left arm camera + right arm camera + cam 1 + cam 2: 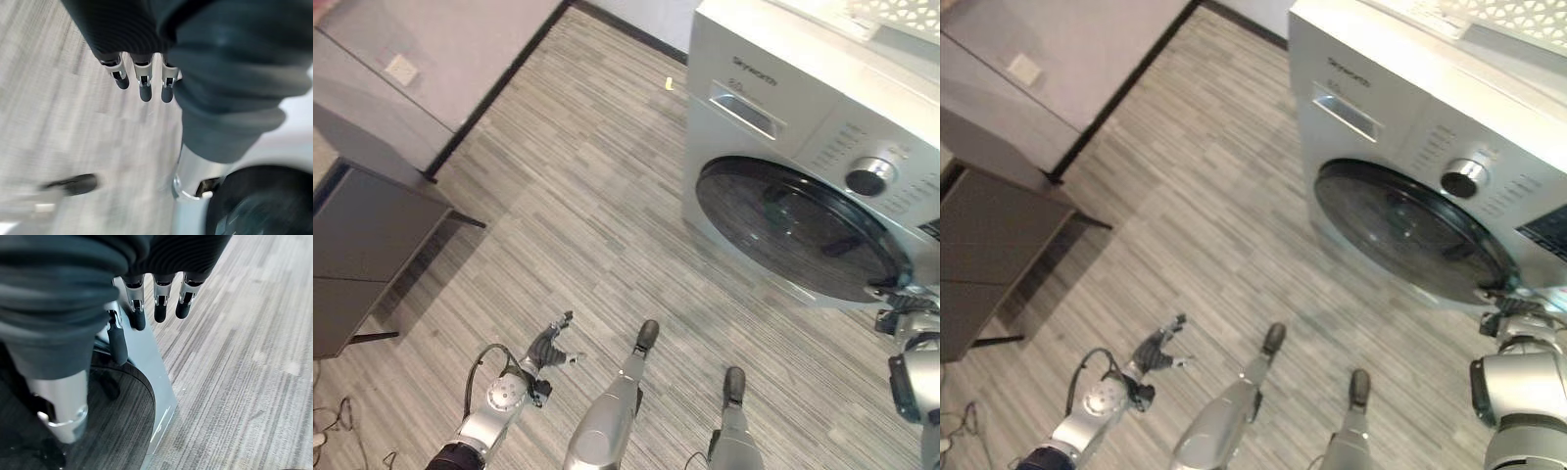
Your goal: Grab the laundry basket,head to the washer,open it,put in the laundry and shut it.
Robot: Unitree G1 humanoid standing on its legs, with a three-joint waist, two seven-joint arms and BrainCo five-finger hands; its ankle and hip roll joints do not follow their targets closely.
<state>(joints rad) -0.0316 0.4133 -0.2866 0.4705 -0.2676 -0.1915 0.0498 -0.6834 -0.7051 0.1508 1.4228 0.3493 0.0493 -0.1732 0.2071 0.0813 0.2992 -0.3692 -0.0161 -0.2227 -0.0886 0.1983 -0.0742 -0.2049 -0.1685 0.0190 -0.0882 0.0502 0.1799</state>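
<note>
Two hands empty; right hand (156,298), fingers relaxed, just off the washer door (798,230) rim; opening next, probably.

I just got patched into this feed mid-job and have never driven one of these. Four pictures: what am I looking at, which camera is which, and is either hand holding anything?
This is a two-legged humanoid robot with two arms. The two wide pictures come from a stereo camera in its head, looking down, so they show one scene twice. In them a silver front-loading washer stands ahead on the right, its round dark door shut, on striped grey floor. A white perforated basket sits on top of the washer. A dark cabinet stands on the left.

The other two pictures come from cameras on the wrists, each looking along its own fingers. The left hand hangs over the floor, fingers relaxed, holding nothing. The right hand is at the door's lower right edge; its wrist view shows straight fingers beside the door rim, holding nothing.
</note>
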